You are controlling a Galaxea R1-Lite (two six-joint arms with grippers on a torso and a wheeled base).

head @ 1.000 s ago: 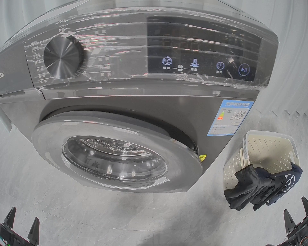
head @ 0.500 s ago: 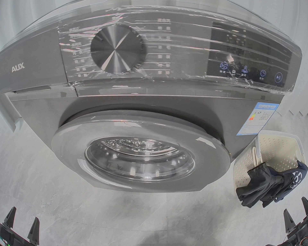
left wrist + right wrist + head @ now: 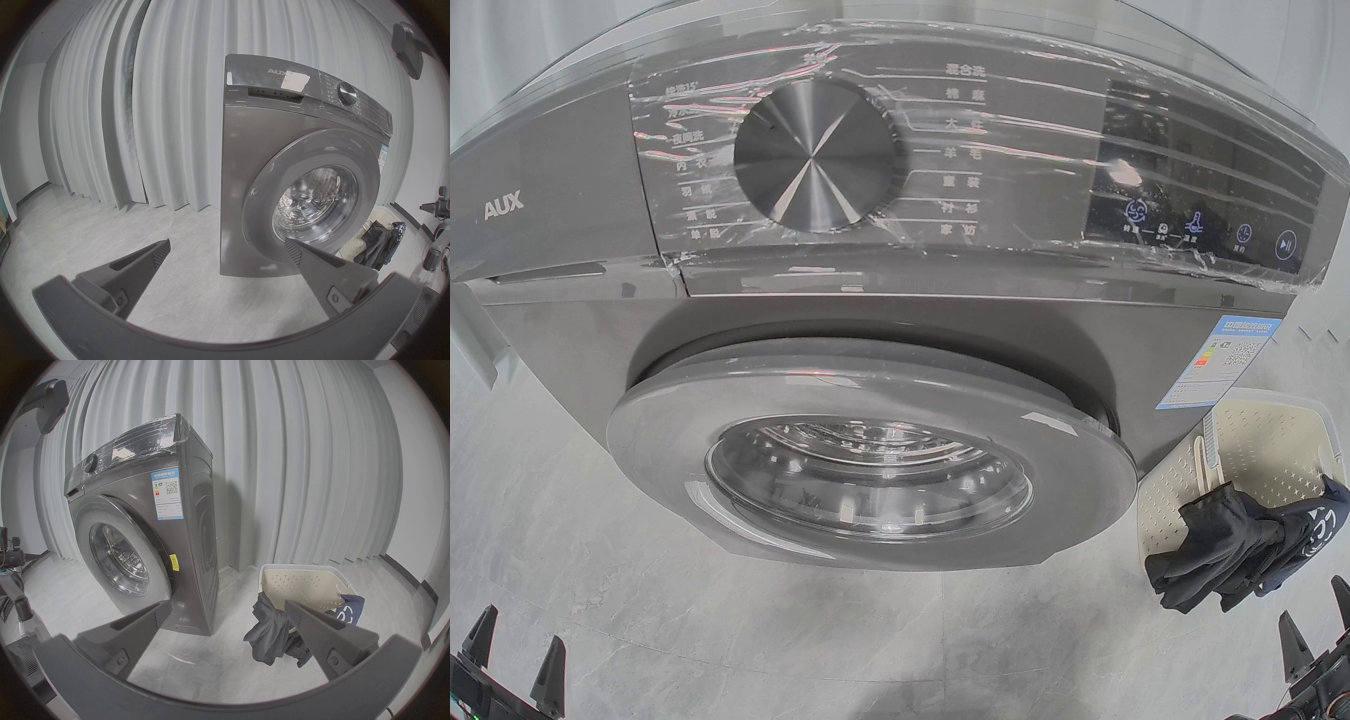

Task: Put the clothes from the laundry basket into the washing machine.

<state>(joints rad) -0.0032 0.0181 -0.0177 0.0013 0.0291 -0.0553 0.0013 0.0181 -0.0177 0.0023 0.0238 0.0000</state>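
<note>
The left gripper (image 3: 521,626) and the right gripper (image 3: 1312,600) are held spread and empty, well above the floor (image 3: 731,619). The clothes (image 3: 1223,558) are draped over the laundry basket (image 3: 1275,441) rim, just beside the washing machine (image 3: 975,319) — its door (image 3: 872,459) is ajar. Nothing is judged done yet — opening and loading remain.

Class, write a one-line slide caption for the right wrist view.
Open right pincer faces a grey washing machine and, beside it, a cream laundry basket with dark clothes draped over its rim.
</note>
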